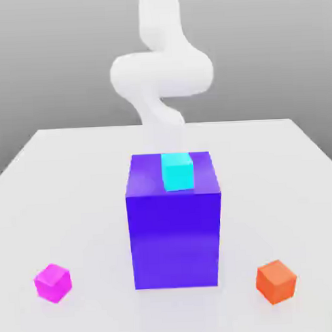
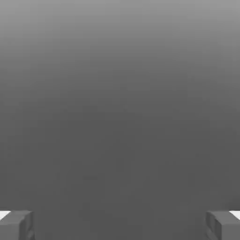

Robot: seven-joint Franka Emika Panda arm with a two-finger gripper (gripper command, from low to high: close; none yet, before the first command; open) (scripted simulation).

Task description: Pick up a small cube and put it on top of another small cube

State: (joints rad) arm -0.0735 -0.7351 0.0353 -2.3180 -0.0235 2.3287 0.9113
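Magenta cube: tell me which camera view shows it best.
The exterior view. There the small magenta cube sits in full on the white table, toward the exterior view's left, apart from the big blue-violet block. The hand view gives nothing of it: just the two open fingers against a plain grey background.

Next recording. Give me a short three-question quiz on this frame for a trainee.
1. True or false: the cyan cube sits on the big blue-violet block.
2. Which small cube lies toward the exterior view's left: A orange, B magenta, C cyan?
3. How do the fingers of the tool stand?

Key: 1 true. 2 B, the magenta cube; the orange cube lies right. 3 wide apart, nothing between them.
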